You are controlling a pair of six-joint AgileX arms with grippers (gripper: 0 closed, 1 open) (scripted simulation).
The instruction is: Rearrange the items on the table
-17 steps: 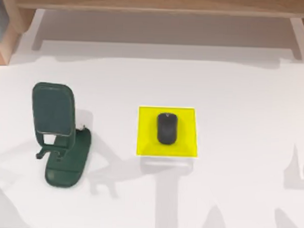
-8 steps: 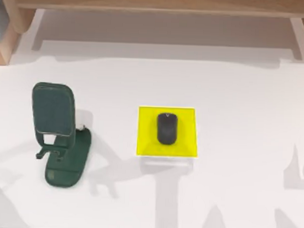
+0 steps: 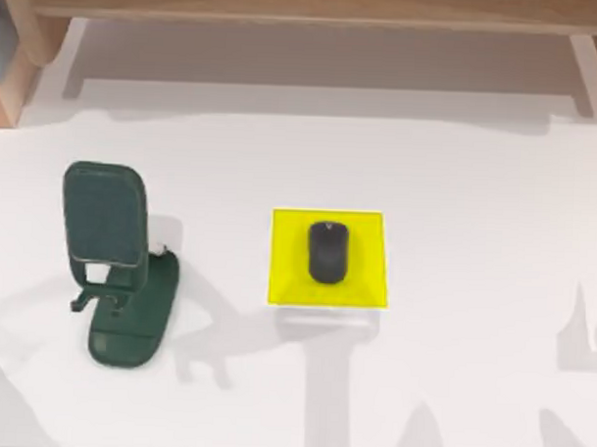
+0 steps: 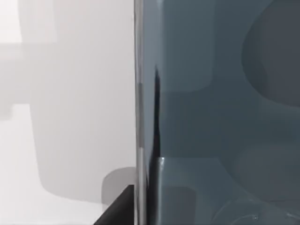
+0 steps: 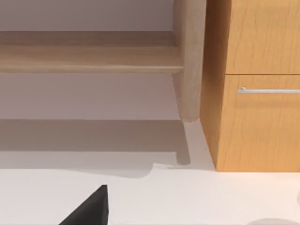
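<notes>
Mouse (image 3: 327, 252), small, black and oval, lies centred on the yellow pad (image 3: 360, 285) mid-frame in the top view, on the white tabletop (image 3: 476, 190). At left of frame the dark green stand (image 3: 128, 321) is empty; the phone is in my left end effector. Left wrist view alone gives the phone's grey-blue face (image 4: 211, 93) close up; right wrist view alone shows the wooden shelf (image 5: 89, 58) and a drawer (image 5: 262, 122). Nothing has shifted from the earlier frames. Whether the right end effector is apart or together, I cannot tell.
</notes>
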